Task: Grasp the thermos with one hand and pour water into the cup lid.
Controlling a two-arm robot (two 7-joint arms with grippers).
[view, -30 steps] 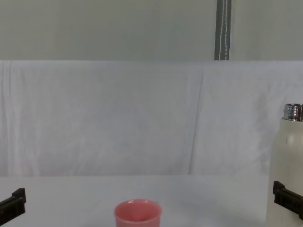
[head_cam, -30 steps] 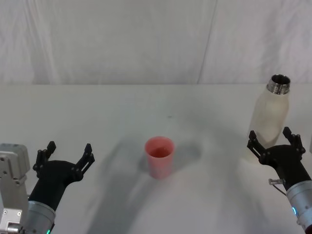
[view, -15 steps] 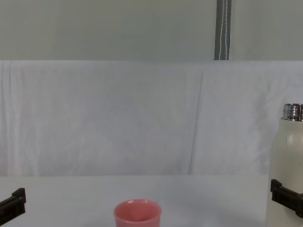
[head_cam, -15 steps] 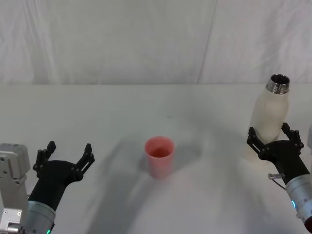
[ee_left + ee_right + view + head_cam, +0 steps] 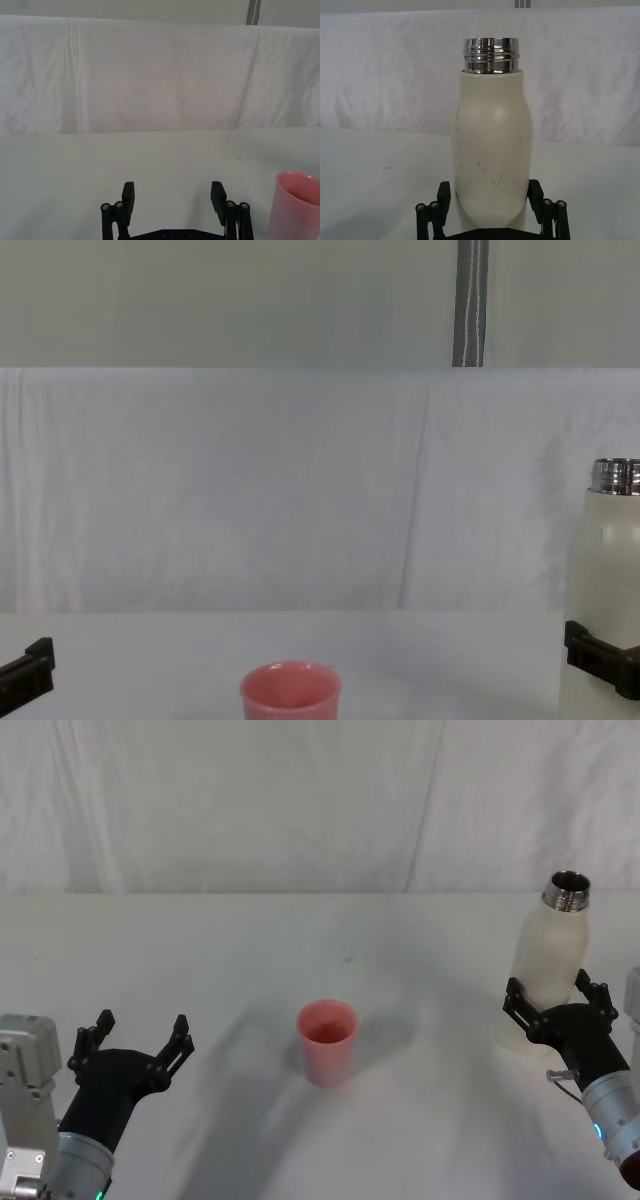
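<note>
- The thermos (image 5: pixel 547 972) is seen upright on the tabletop (image 5: pixel 300 940) at the far right, steel neck uncapped, no tilt.
- The right hand (image 5: pixel 556 1001) is placed around the lower body of the thermos; fingers (image 5: pixel 443 192) are spread on either side, a sliver of gap is visible, so the grip is judged not yet closed.
- The cup lid (image 5: pixel 327 1042) is found at the tabletop centre, well apart from the thermos, upright; no water is discernible inside.
- The left hand (image 5: pixel 134 1038) is parked near left, fingers spread, nothing held.
- Progress: approach done; closing, lifting, carrying towards the cup lid and pouring are left.
</note>
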